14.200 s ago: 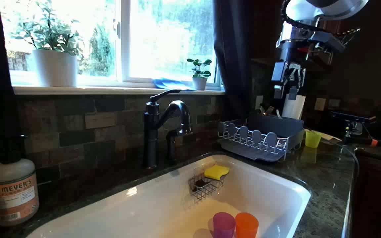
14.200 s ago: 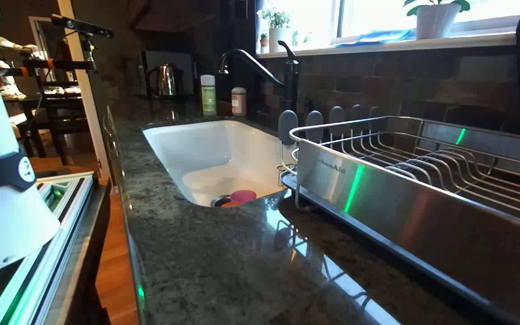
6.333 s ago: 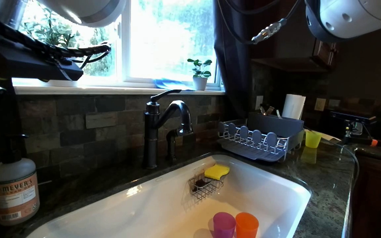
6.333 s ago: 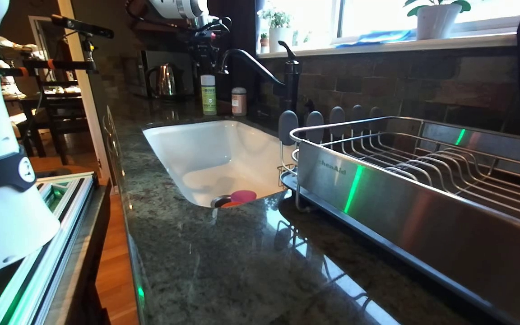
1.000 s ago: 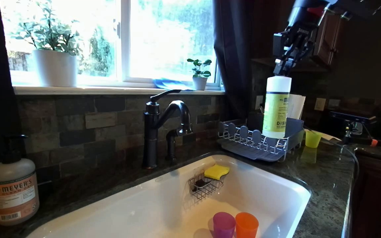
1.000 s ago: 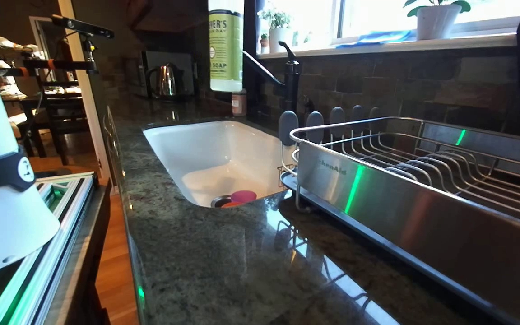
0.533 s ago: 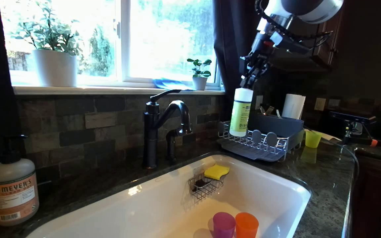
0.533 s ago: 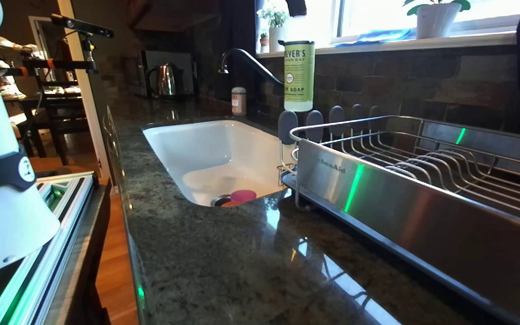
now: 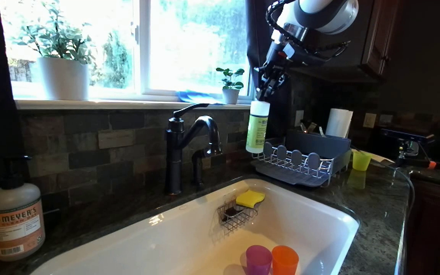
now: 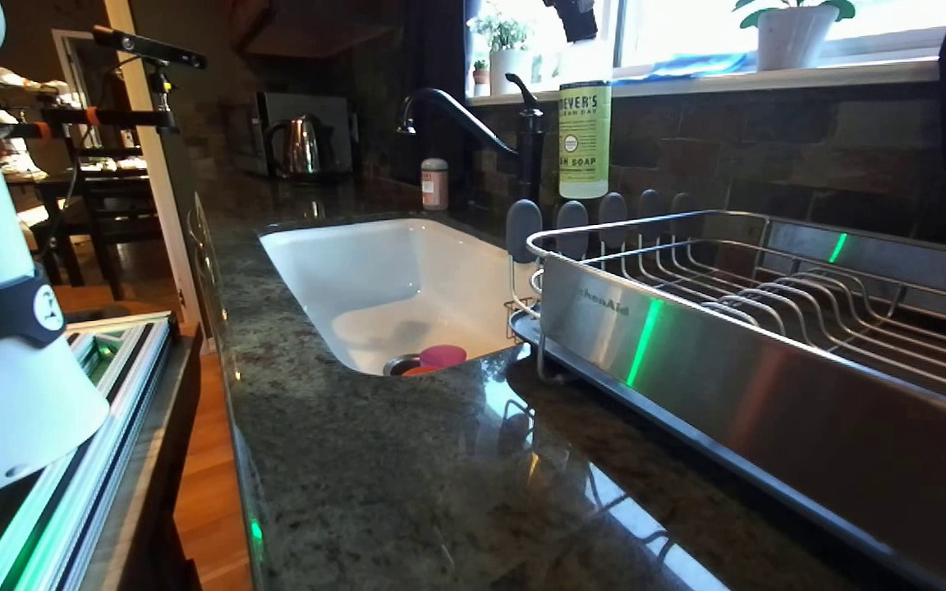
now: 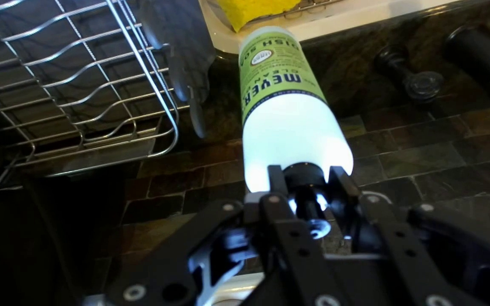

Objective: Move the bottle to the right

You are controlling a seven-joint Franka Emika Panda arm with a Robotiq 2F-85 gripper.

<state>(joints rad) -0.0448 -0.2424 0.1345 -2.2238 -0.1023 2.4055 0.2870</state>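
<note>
One dark counter spanned the scene, with a white sink set into it; if the hold slipped, the bottle could topple over the sink's far right corner. Right of the sink sat the dish rack. Lowering straight down risked catching the bottle's base on the row of grey tabs, because the gap there was hard to judge. The arm extended from high on the right, its last stretch slanting down and leftward instead of hanging plumb. The faucet stood to the left, the shorter sprayer just beside it, and a drift that way could knock the sprayer. Nearly upright, green and white, the bottle hung in the air between sprayer and rack. The gripper was clamped around its black neck, a narrow hold that would probably let the bottle twist on contact; only the setting-down seemed left.
</note>
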